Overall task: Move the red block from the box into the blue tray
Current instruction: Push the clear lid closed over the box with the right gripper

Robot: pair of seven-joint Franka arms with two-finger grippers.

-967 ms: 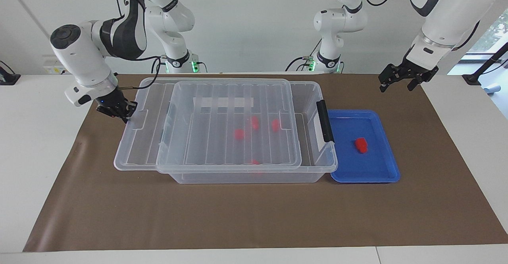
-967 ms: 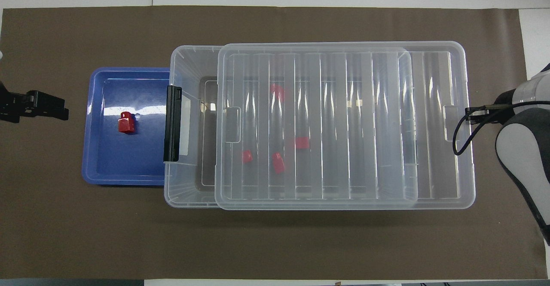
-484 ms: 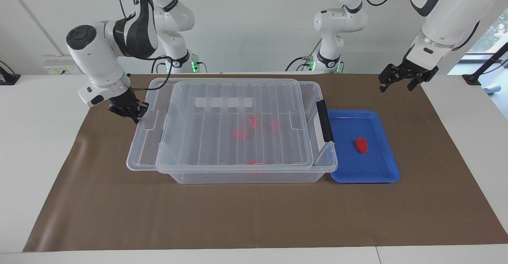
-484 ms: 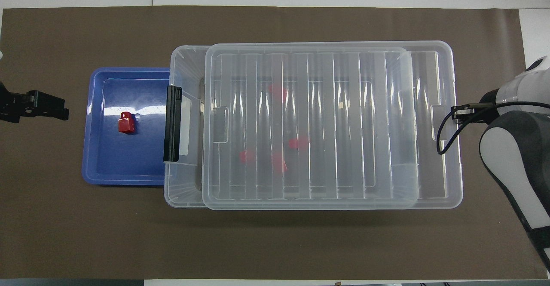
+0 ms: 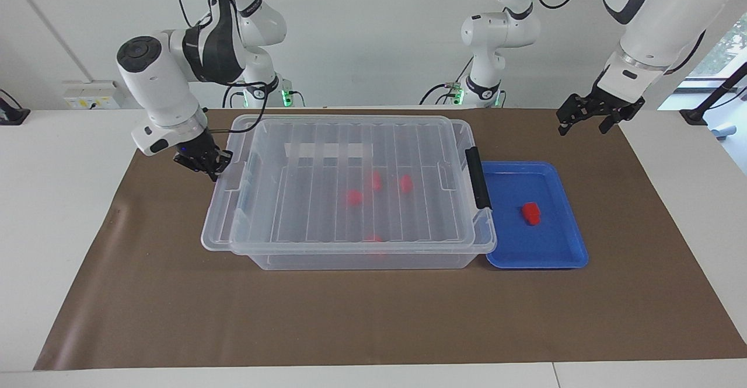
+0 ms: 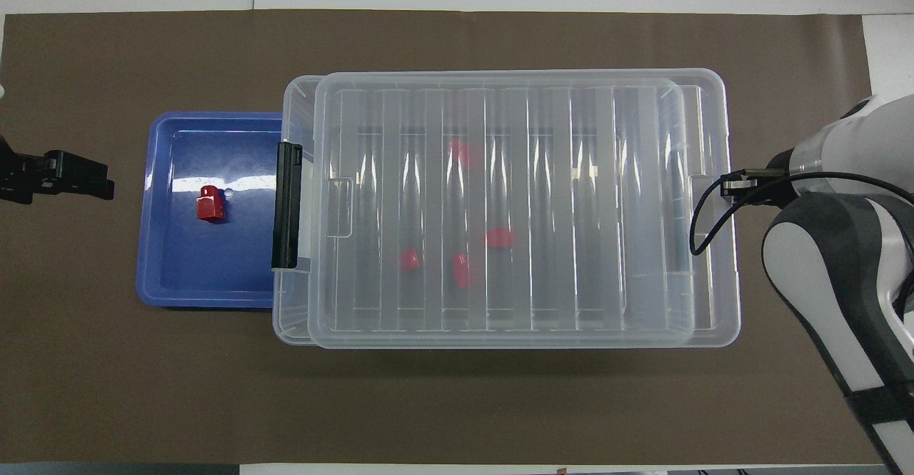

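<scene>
The right end effector (image 5: 204, 160), in the upper part of the facing view, is clamped on the end rim of the lid (image 5: 315, 213). Over the last second it has drawn the lid along the box (image 5: 362, 261), so the lid now nearly covers it. The left end effector (image 5: 583, 121) waits with its fingers apart over the bench (image 5: 373, 318), at the frame's upper edge. One red block (image 5: 530, 213) already lies in the blue tray (image 5: 575, 259). The other red blocks (image 5: 353, 197) stay under the lid, so the task looks to be closing out.

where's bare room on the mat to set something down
Free: the brown mat strip alongside the clear lidded box and blue plastic tray, away from the robots. Crowded: the right hand at the lid's edge; box and tray touching.
</scene>
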